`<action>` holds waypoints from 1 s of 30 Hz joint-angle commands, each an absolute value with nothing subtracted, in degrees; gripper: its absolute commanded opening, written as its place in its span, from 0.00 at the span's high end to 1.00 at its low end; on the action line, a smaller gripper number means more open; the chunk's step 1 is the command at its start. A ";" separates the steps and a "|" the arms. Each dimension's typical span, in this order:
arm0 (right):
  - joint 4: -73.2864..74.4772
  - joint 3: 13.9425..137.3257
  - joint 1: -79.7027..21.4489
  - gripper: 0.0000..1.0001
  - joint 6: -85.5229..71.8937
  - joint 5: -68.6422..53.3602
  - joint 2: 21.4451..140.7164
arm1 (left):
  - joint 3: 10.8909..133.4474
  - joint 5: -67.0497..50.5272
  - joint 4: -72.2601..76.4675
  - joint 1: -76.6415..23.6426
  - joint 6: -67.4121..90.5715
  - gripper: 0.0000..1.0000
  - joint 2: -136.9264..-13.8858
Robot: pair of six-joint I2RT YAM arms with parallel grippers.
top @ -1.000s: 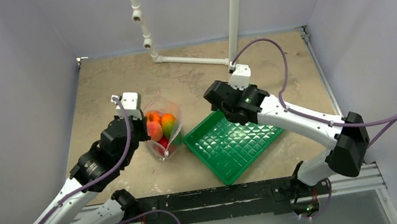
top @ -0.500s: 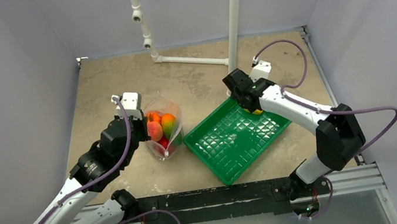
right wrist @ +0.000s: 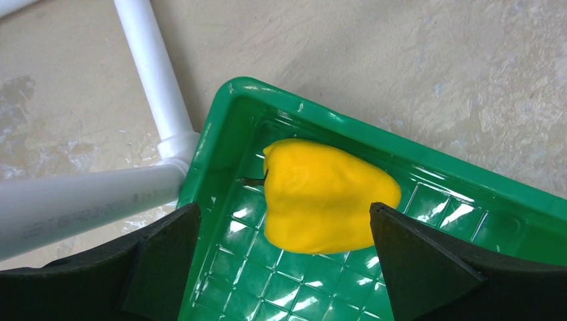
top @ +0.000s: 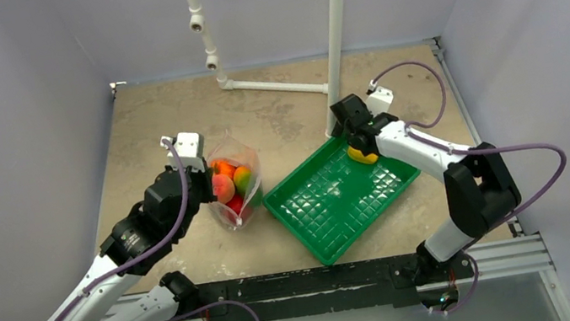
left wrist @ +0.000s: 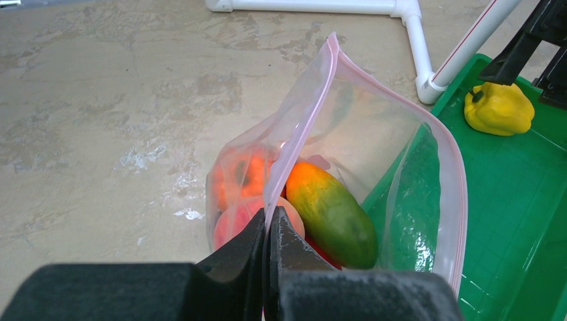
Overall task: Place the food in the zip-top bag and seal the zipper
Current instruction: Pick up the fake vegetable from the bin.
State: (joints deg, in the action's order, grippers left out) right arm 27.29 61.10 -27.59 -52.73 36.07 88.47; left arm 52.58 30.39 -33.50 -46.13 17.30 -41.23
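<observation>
The clear zip-top bag [top: 236,186] stands open on the table, left of the green tray [top: 331,205]. Its pink zipper strip [left wrist: 311,114] rims the mouth. Inside lie a green-orange mango [left wrist: 332,211], a peach [left wrist: 234,224], an orange fruit [left wrist: 241,175] and something red underneath. My left gripper [left wrist: 269,231] is shut on the bag's near mouth edge and holds it up. The yellow pepper [right wrist: 324,195] lies in the tray's far corner; it also shows in the top view [top: 362,154] and the left wrist view [left wrist: 499,108]. My right gripper [right wrist: 284,224] is open, a finger on each side of the pepper.
A white pipe frame [top: 334,25] rises from the table just behind the tray's far corner, with its foot joint [right wrist: 170,150] close to my right gripper's left finger. Grey walls enclose the table on three sides.
My right arm has moved a little to the right at the tray's far corner and come down over the yellow pepper. The left arm and the bag have not moved.
</observation>
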 commanded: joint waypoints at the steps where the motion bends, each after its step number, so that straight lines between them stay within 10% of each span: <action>1: 24.77 59.50 -26.75 0.01 -51.97 34.71 88.71 | 52.21 29.82 -30.85 -45.71 16.44 1.00 -40.74; 30: 18.71 52.23 -23.66 0.01 -54.14 29.95 87.67 | 52.06 29.44 -30.94 -45.78 16.44 1.00 -40.78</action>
State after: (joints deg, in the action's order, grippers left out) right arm 21.23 53.21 -24.21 -54.15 31.09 88.49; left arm 52.58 29.91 -33.47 -46.13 16.88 -41.23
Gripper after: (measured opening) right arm 0.987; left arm 0.003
